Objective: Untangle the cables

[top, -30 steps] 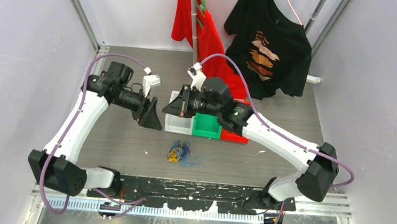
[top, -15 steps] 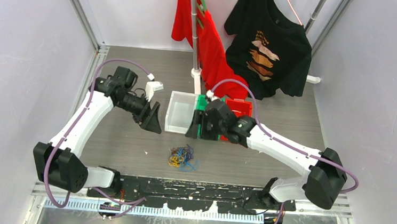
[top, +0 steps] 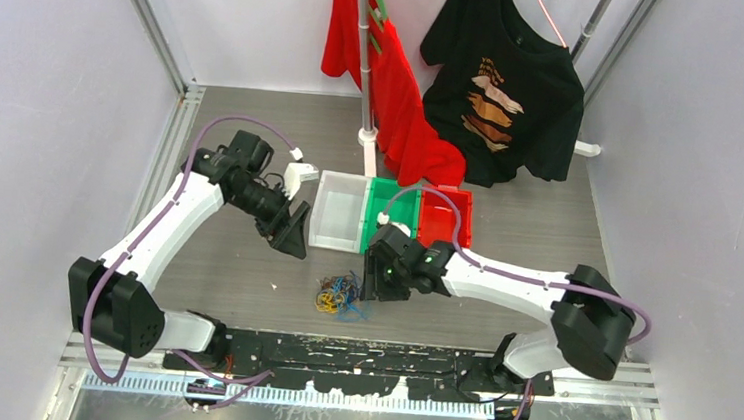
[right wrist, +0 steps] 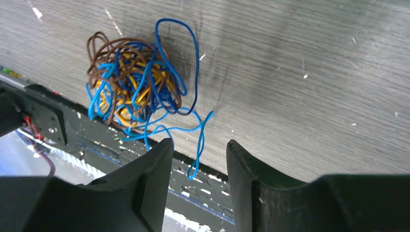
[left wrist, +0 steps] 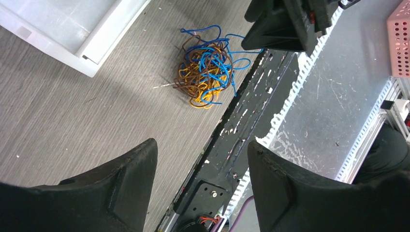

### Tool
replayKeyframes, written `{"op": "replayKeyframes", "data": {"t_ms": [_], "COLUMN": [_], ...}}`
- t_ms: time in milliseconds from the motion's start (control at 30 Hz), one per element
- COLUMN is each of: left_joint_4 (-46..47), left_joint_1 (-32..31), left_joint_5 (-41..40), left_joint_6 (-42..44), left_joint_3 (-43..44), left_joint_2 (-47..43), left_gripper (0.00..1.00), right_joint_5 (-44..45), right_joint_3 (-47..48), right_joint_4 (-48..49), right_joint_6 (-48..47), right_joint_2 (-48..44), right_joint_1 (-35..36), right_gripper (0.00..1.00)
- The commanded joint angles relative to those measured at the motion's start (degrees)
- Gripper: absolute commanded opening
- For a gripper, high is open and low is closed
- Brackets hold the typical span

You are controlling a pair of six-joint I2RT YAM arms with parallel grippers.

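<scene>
The table (top: 224, 259) is carrying a job that looks barely begun. A white bin (top: 340, 213), a green bin (top: 386, 203) and a red bin (top: 446, 204) are sitting in a row toward the back. The cables (top: 339, 295) are lying in front of them, near the front edge, as one tight ball. The left gripper (top: 290, 239) is hovering up and to the left of the ball, its jaws standing wide with nothing between them. The right gripper (top: 374, 280) is hanging just beside the ball, jaws partly apart and gripping nothing. Blue, yellow and brown strands are looping through each other, and only a few blue loops (right wrist: 196, 130) are trailing loose. As I read it, no strand is freed yet and all the separating is waiting to be done.
</scene>
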Motion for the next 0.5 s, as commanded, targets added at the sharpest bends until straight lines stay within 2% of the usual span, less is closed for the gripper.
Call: {"op": "replayKeyframes", "data": {"t_ms": [0, 167, 233, 300, 467], "left_joint_4": [0.1, -0.2, -0.3, -0.3, -0.4], "left_joint_1": [-0.4, -0.4, -0.5, -0.4, -0.4], "left_joint_5": [-1.0, -1.8, -1.8, -1.8, -1.4], "left_joint_6": [0.1, -0.2, -0.3, -0.4, -1.1], "left_joint_3": [2.1, 2.8, 3.1, 3.3, 4.2], "left_joint_2": [-1.1, -1.7, -2.0, -2.3, -2.9], "left_gripper": [0.68, 0.68, 0.68, 0.68, 0.68], "right_joint_5": [-0.1, -0.6, -0.8, -0.2, 5.5], "right_joint_3": [1.2, 1.1, 0.9, 1.3, 7.6], "right_joint_4": [5.6, 8.0, 8.0, 6.7, -2.3], "right_joint_6": [1.4, 2.1, 2.0, 1.2, -4.3], "right_joint_2": [4.0, 6.8, 6.7, 5.3, -2.8], "right_joint_1": [0.8, 1.1, 1.2, 1.2, 1.0], "right_gripper": [0.49, 0.37, 0.24, 0.03, 0.01]}}
